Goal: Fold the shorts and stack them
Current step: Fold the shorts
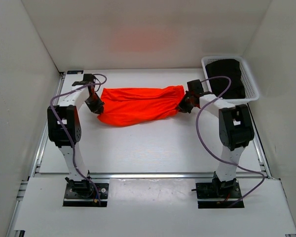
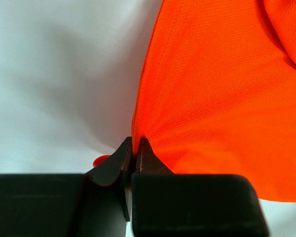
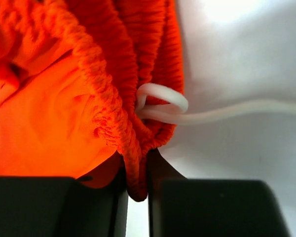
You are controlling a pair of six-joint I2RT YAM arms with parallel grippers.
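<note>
At table (image 1: 153, 143) far middle, shorts (image 1: 138, 105) lying stretched between arms; left gripper (image 1: 96, 104) pinching thin fabric edge; right gripper (image 1: 183, 106) clamping waistband (image 3: 108, 98) beside drawstring (image 3: 163, 101). Step in hand, likely: spreading flat before fold. Next move calling for even tension, both ends carried together.

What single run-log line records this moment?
left gripper: shut on shorts | right gripper: shut on waistband | shorts: stretched between them

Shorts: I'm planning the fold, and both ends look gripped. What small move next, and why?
Probably raise both slightly together: the left gripper is shut on one end of the shorts, the right gripper on the waistband, and the cloth is wrinkled.
</note>
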